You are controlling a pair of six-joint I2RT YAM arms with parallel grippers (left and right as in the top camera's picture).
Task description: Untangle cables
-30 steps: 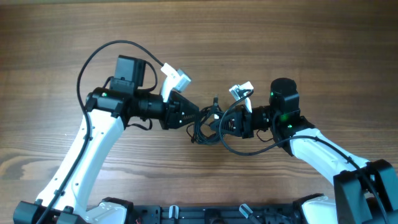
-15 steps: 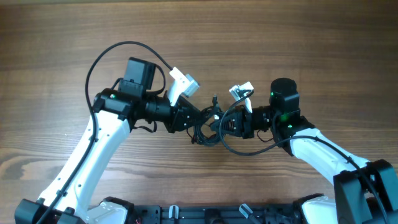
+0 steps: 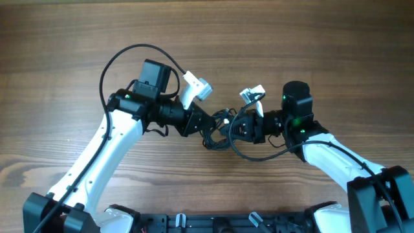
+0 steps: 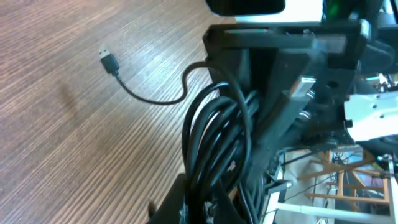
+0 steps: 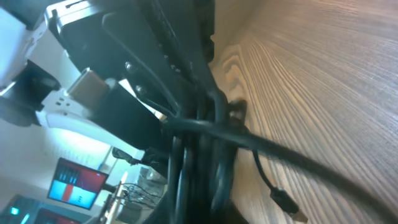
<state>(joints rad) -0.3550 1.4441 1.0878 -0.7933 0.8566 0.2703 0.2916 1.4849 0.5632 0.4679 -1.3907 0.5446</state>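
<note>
- Black cables [image 3: 217,127] sit bunched between the two grippers, near the middle of the wooden table [image 3: 58,52].
- Left gripper [image 3: 207,123] is narrow, pinched on the bunch's loops.
- Right gripper [image 3: 234,128] is against the bunch; I cannot tell the state of its jaws.
- One loose cord trails over the wood to a small plug [image 4: 109,61].

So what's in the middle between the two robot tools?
A tangled bunch of thin black cables fills the gap between the left tool and the right tool. The overhead view shows it best.
</note>
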